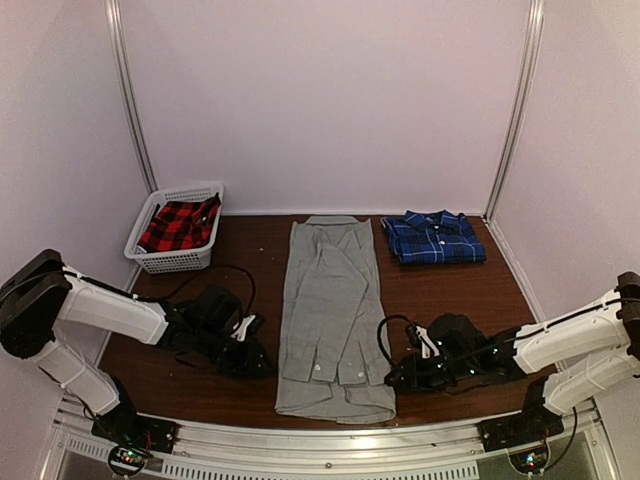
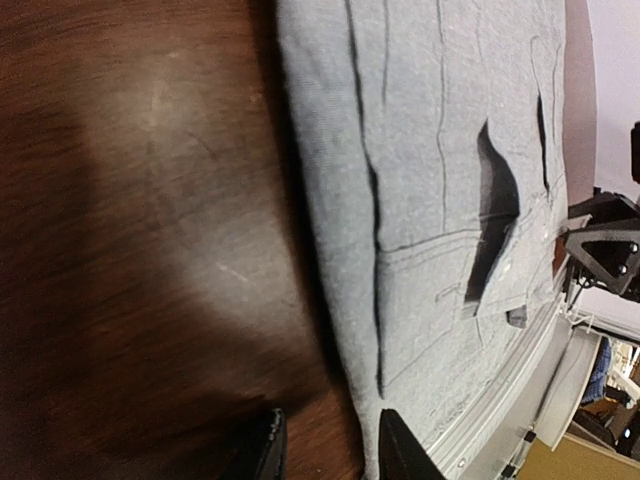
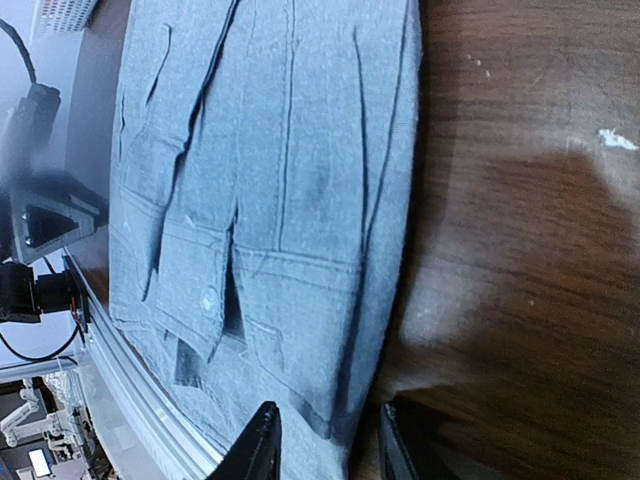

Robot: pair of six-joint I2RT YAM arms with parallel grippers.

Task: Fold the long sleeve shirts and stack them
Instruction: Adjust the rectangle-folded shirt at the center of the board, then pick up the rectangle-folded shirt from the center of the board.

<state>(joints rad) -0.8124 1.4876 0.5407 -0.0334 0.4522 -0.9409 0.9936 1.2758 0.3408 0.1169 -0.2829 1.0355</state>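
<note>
Your left gripper (image 2: 330,450) sits at the bottom of its wrist view with the two fingers apart. Mostly bare wood shows in the gap, so it is released and holds nothing. The grey shirt (image 2: 440,200) begins just at 9 o'clock of the inner finger, inside the gap.

Your right gripper (image 3: 325,445) is also parted. The hem corner of the grey shirt lies between its fingers, but the cloth looks flat and not pinched, so I judge it released too.

From above, the grey shirt lies in the middle of the table (image 1: 450,290) as a long narrow strip running from 12 to 6 o'clock. Its sleeves are folded in and the cuffs are near the 6 o'clock end. The left gripper is at about 8 o'clock of it and the right gripper at about 4 o'clock, both low beside its edges.

The dark blue plaid shirt (image 1: 433,238) lies at 1 o'clock of the strip, apart from it, already folded to a compact rectangle.

A white basket (image 1: 175,264) at 10 o'clock holds a red plaid cloth (image 1: 180,228).

In my judgement you are about halfway: one shirt is finished and the grey one has only its lengthwise folds. The crosswise folds and the stacking are not yet done.
</note>
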